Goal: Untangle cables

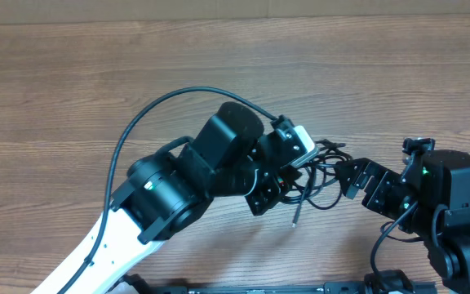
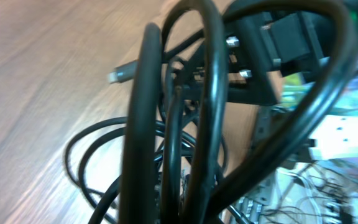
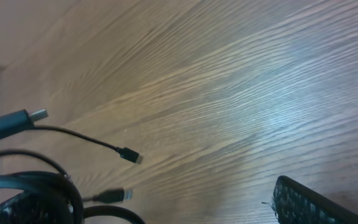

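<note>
The left gripper (image 1: 277, 181) is buried in the cables (image 1: 321, 175) at mid-table. Its jaws are hidden under the wrist from overhead. In its own camera, thick black loops (image 2: 204, 112) cross right in front of the lens and are blurred, so I cannot tell how far it is spread, but the cables hang from it. The right gripper (image 1: 351, 178) faces it from the other side of the tangle, at the edge of the cables. Its camera shows only one finger (image 3: 309, 202) at the lower right, but it is wide open.

The cables hang as a knot of thin and thick black loops between the two grippers above the table (image 1: 219, 49). One loose end (image 1: 294, 217) trails toward the near edge. The right wrist view shows a larger plug (image 3: 35, 116), a small plug (image 3: 129, 155) on a thin lead, and another plug (image 3: 114, 196). All three are beside a dark coil at the lower left. The left wrist view shows a grey-tipped plug (image 2: 120, 75) hanging above the wood beyond the loops.

A white block (image 1: 304, 140) sits on the left wrist just above the tangle. The wrist's own black lead (image 1: 161, 102) arcs high over the wood.

The left arm (image 1: 161, 196) reaches diagonally from the lower left, with its bulky joints covering much of the tangle. The right arm (image 1: 451, 204) is folded at the lower right, its wrist pointing left.
</note>
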